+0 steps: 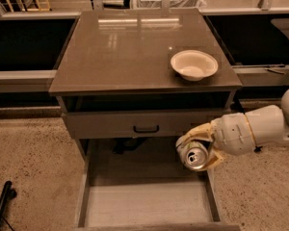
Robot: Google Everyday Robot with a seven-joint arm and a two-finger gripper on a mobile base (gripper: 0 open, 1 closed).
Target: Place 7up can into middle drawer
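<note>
One 7up can (196, 158) is pinched between the jaws of the gripper (198, 150), top facing the camera, at the 2 o'clock corner of the open middle drawer (144, 206), over its right wall. On the counter (125, 47), a cream bowl (194, 65) rests at 3 o'clock.

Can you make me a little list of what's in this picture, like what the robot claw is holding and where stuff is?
claw: shut on the can, by the right edge of the open drawer
can: on its side, shiny top facing us, not in the drawer yet
open drawer: pulled out, pale floor showing
bowl: on the cabinet top, right side
</note>
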